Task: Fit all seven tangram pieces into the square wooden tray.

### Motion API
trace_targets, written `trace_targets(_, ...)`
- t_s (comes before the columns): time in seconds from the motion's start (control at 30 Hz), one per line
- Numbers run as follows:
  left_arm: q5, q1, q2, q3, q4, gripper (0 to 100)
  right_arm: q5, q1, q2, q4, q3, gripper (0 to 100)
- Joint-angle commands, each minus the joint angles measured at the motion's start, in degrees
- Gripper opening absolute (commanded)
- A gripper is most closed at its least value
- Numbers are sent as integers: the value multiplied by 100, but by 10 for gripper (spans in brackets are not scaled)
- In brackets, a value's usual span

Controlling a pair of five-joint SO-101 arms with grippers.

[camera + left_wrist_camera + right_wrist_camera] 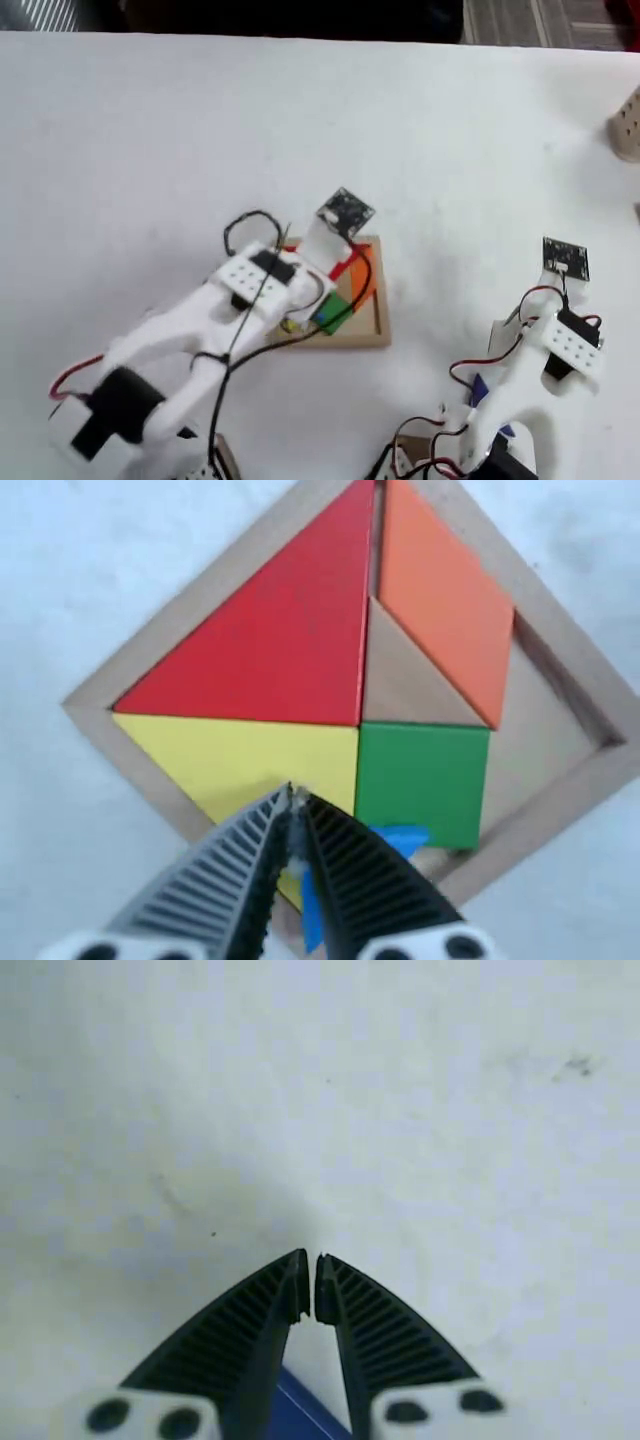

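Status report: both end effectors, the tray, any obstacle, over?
Left end effector shut, over the square wooden tray. Right end effector shut, over white table. Red triangle, yellow triangle, orange parallelogram, green square seated; gaps unfilled. No obstacle seen.

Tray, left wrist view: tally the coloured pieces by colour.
red triangle: 1
yellow triangle: 1
orange parallelogram: 1
green square: 1
blue piece, partly behind the left gripper: 1
Total: 5
The tan triangle could be a piece or bare tray floor, so it is not counted.
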Motion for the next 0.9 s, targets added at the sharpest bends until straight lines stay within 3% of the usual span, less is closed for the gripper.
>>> trace_targets(0.0,62,57,-505,325,-202,20,53,-75,-171,-75,-18,18)
trace_targets(0.4,70,48,-752,554,-334,20,53,-66,-171,-75,-9,18)
trace_targets(0.57,70,-286,-1200,589,-299,20,53,-75,-171,-75,-9,18)
trace_targets(0.77,26,-567,-1675,624,413,20,53,-92,-171,-75,-9,18)
trace_targets(0.87,18,-479,-1815,1029,360,20,53,-92,-171,-75,-9,18)
